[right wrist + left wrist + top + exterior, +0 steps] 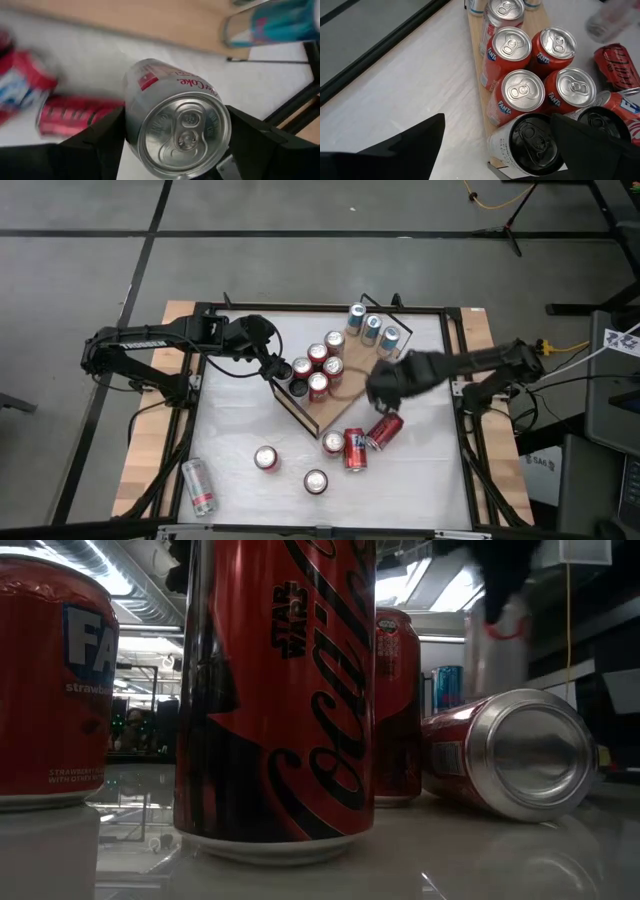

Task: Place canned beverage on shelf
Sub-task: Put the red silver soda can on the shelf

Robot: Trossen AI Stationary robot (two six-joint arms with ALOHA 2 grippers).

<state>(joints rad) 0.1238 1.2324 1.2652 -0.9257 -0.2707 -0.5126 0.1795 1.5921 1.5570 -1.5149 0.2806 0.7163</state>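
Note:
The shelf (352, 395) is a light-wood board lying slantwise mid-table. Red Fanta cans (520, 95) and a black-topped can (532, 142) stand on its near-left end, and blue cans (372, 328) on its far end. My left gripper (280, 368) hovers open above the black-topped can, one finger on either side of it, touching nothing. My right gripper (385, 385) hangs over the board's right edge, shut on a silver Diet Coke can (175, 120). In the low view that can shows blurred at the upper right (500, 625). My right gripper pinches the silver can's side walls (131, 107) between its two fingers (97, 142), up near the can's top rim. The fingers come from above and point steeply down. The can hangs upright with its tab end up, lifted clear of the table and the board.
Loose red cans stand (265, 458) (315, 481) or lie (385, 430) on the white tabletop near the shelf's near side. A silver can (198, 485) lies near the left front corner. A Star Wars Coke can (275, 690) fills the low view.

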